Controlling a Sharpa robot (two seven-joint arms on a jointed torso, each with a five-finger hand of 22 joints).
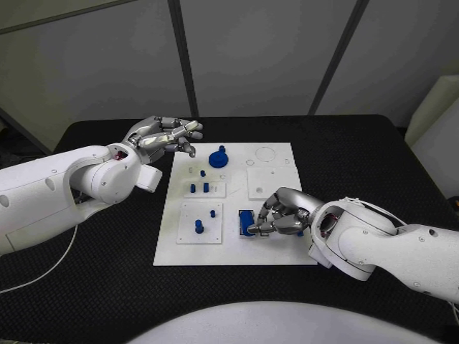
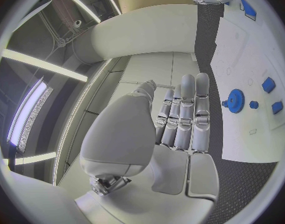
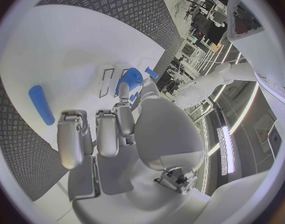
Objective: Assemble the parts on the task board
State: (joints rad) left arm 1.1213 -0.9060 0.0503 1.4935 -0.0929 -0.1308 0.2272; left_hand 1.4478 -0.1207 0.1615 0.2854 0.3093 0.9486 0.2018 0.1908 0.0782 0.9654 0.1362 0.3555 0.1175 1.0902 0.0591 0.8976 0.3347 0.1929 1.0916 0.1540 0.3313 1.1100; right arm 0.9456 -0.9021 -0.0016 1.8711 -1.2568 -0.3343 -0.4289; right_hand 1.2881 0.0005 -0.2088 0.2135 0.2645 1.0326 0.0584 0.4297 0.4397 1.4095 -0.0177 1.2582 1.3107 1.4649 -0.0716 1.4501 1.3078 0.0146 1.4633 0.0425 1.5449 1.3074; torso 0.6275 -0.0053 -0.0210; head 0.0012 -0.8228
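Right silver hand [image 1: 281, 213] is working at the near middle of the flat white task board [image 1: 281, 251], at about 5 o'clock from the board's centre, fingers curling around a small blue oblong plastic block [image 1: 246, 221]; whether they are actually clamping it, I cannot tell. The block's long axis is running 12 to 6 o'clock, along the board's length. The step in hand looks like picking up this part; next it needs a firm pinch, then a lift. Left silver hand [image 1: 166, 136] is hovering off the board's far-left corner, fingers loosely curled, holding nothing, near the round blue toothed gear [image 1: 219, 157].
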